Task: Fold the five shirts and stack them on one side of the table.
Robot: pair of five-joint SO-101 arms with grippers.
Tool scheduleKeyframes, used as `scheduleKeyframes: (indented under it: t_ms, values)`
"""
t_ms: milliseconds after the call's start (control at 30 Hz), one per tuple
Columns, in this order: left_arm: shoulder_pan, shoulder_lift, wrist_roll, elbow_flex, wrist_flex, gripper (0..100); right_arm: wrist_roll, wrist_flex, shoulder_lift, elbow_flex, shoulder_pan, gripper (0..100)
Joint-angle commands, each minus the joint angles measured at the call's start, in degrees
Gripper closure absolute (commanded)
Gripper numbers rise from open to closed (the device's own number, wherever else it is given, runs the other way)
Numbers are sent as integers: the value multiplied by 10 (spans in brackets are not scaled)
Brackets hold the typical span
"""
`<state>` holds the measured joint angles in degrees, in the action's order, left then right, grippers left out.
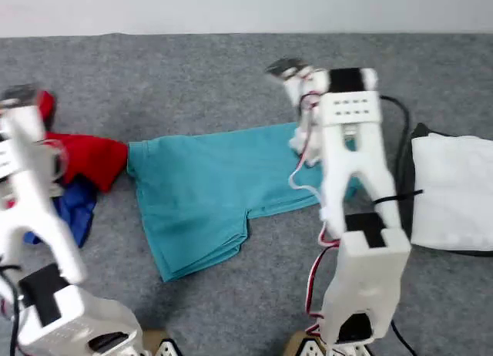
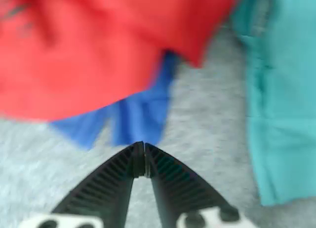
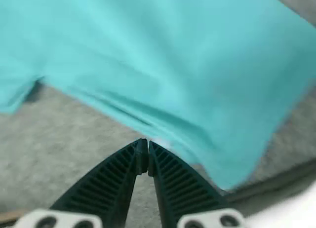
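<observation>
- My left gripper point(image 2: 143, 156) sits low in the left wrist view, its jaws closed tip to tip on nothing, over bare grey table point(image 1: 192, 78) just short of the blue shirt point(image 2: 133, 117).
- My right gripper point(image 3: 144, 151) is also closed tip to tip, at the near hem of the teal shirt point(image 3: 163, 55). I see no cloth caught between the jaws.
- In the high view the teal shirt point(image 1: 208, 194) lies in the middle of the frame. Its long axis runs left to right, and a shorter lobe drops toward the lower left. I cannot tell which end holds the collar.
- Left of it, touching its edge, the red shirt point(image 1: 88, 156) lies crumpled over the blue one — neither has been folded.
- At the right edge a white shirt point(image 1: 454, 190) rests as a neat rectangle on a dark garment point(image 1: 420, 134). I take this for the stack, with two done.
- By my reckoning three remain — teal is next, then red and blue.
</observation>
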<state>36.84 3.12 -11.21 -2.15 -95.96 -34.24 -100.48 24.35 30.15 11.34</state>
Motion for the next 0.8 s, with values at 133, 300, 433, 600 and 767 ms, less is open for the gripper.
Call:
scheduleKeyframes:
  t_ms: [133, 300, 433, 600, 767]
  values:
    - [133, -1, -39, -26, 27, 993, -15, -23, -95, -89, 173, 984]
    - [186, 0, -50, -26, 60, 992, -15, -23, -84, -107, 279, 865]
    - [189, 0, -57, -26, 69, 992, -11, -22, -49, -107, 344, 781]
    - [189, 0, -90, -26, 76, 992, -10, -23, -26, -107, 412, 780]
    - [189, 1, -94, -26, 76, 992, 17, -23, -28, -108, 462, 780]
